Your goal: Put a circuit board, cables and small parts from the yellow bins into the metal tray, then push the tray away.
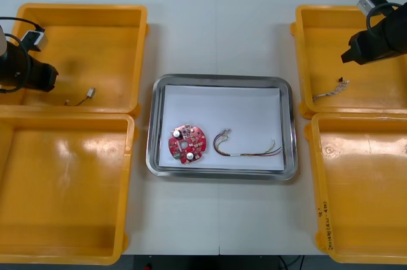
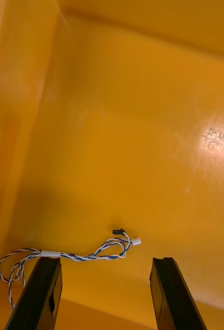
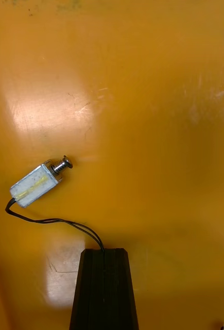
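Observation:
In the white-lined metal tray point(image 1: 287, 124) lie a round red circuit board point(image 1: 187, 143) and a red and yellow cable point(image 1: 247, 147). My right gripper point(image 2: 106, 294) hangs open over the far right yellow bin point(image 1: 305, 60). A twisted blue and white cable point(image 2: 81, 255) lies on the bin floor just beyond its fingertips point(image 2: 44, 289); the same cable point(image 1: 331, 89) lies near that bin's left wall. My left gripper point(image 3: 104, 286) is shut on nothing above the far left yellow bin point(image 1: 82, 13). A small metal part point(image 3: 35, 184) with thin black wires lies ahead of it, and the wires run behind the fingertips.
The two near yellow bins point(image 1: 63, 187) point(image 1: 365, 187) flank the tray and hold nothing I can see. The small metal part point(image 1: 89, 93) rests near the far left bin's near right corner. Bare table lies beyond and in front of the tray.

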Robot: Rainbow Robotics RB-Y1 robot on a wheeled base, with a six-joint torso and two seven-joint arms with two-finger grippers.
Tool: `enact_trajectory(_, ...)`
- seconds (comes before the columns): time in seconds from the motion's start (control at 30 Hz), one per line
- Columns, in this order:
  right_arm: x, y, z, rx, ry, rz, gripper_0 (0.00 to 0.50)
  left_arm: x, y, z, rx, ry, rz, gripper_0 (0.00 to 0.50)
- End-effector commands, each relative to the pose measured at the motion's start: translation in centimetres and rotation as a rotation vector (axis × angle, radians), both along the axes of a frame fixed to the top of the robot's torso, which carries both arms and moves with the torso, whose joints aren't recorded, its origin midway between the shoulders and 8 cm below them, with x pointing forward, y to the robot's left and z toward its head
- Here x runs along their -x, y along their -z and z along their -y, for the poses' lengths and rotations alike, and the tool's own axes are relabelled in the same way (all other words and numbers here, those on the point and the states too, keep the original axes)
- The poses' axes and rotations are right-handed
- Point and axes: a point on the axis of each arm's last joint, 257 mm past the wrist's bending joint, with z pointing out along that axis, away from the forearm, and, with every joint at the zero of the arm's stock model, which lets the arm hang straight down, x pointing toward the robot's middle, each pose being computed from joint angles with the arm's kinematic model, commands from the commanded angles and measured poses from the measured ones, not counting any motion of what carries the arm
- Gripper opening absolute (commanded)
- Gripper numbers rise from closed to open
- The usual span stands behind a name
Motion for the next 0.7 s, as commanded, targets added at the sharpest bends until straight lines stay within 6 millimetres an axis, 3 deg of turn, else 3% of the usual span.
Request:
enact_trajectory(0.03,-1.3,-4.2,2.1,0.002,0.061,0.074,0.500,-2.0,-3.0,1.6,-0.060,0.120,0.058,0.000)
enact_trajectory(0.47,-3.7,-2.1,5.0,-0.003,0.152,0.122,0.500,-3.0,-5.0,2.4,-0.057,0.130,0.095,0.000)
enact_trajectory(0.7,-3.3,-0.4,6.0,-0.001,0.192,0.085,0.500,-3.8,-6.5,5.3,-0.012,0.162,0.121,0.000)
